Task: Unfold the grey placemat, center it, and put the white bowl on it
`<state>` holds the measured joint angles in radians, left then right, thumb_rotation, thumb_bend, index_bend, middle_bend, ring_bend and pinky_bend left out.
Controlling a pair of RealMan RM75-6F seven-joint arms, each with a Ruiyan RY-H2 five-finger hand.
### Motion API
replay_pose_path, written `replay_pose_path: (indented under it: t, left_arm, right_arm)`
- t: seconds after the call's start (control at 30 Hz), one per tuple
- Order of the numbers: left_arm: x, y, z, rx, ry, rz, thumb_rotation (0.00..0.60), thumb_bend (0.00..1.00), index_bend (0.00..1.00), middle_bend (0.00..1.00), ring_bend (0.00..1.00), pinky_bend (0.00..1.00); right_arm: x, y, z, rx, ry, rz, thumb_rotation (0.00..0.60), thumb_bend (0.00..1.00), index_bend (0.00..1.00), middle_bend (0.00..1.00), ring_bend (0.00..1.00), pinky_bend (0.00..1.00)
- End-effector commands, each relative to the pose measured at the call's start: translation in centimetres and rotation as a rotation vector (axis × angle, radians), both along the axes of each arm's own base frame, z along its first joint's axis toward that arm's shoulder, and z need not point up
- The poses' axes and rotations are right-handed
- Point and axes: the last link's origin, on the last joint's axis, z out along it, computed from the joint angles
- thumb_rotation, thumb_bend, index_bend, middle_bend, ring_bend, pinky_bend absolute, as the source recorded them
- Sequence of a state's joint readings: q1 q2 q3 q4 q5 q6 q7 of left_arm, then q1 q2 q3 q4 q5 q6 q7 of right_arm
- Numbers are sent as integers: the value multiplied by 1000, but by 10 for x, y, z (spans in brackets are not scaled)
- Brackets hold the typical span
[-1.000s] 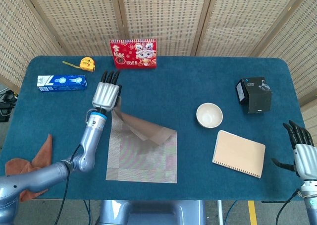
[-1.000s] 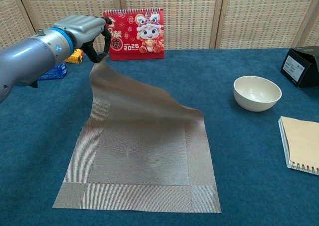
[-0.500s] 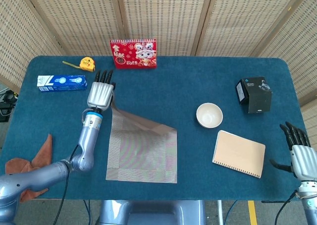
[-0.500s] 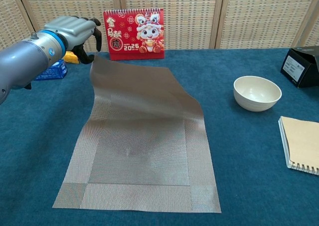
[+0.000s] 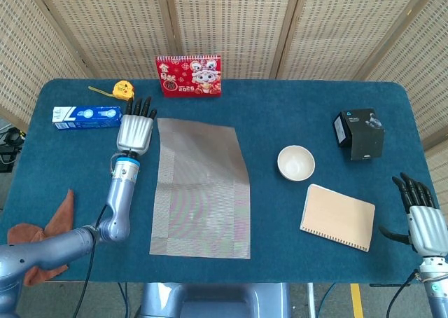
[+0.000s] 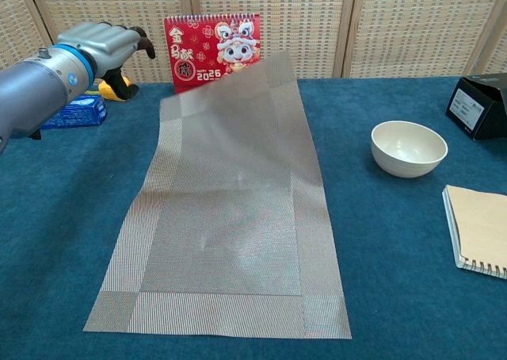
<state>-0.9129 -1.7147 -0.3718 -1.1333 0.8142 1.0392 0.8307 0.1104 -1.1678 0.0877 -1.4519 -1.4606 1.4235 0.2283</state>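
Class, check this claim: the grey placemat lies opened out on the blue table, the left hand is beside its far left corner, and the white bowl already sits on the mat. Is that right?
Not quite. The white bowl is not on the grey placemat; it stands on the blue table to the mat's right, as the head view shows. The mat is opened out, with the left hand beside its far left corner.

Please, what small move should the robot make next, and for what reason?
Probably draw the open left hand back to the left, away from the grey placemat. It lies nearly unfolded but left of centre, its far right corner lifted in the chest view; the white bowl waits beside it.
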Motion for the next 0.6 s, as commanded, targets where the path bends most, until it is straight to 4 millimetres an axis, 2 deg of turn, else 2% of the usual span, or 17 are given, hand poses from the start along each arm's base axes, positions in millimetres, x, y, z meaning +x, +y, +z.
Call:
replay_pose_path:
  t: [0.03, 0.13, 0.3, 0.47, 0.6]
  left_arm:
    - [-4, -9, 8, 16, -30, -21, 600, 444, 93, 0, 0, 0]
    - [-13, -21, 17, 22, -51, -46, 600, 436, 91, 0, 0, 0]
    - [-33, -51, 35, 21, -113, -70, 600, 359, 89, 0, 0, 0]
    - [-62, -88, 59, 28, -129, -83, 600, 279, 69, 0, 0, 0]
    - [-82, -117, 76, 43, -146, -83, 600, 255, 63, 0, 0, 0]
  right_arm:
    - [-1, 0, 0, 1, 2, -4, 600, 62, 0, 0, 0, 0]
    - [0, 1, -1, 3, 4, -1, 600, 61, 0, 0, 0, 0]
    - [2, 2, -5, 19, 15, 8, 600, 61, 0, 0, 0, 0]
    - [2, 4, -12, 44, 33, 11, 600, 61, 0, 0, 0, 0]
    - [3, 5, -17, 59, 48, 17, 600, 61, 0, 0, 0, 0]
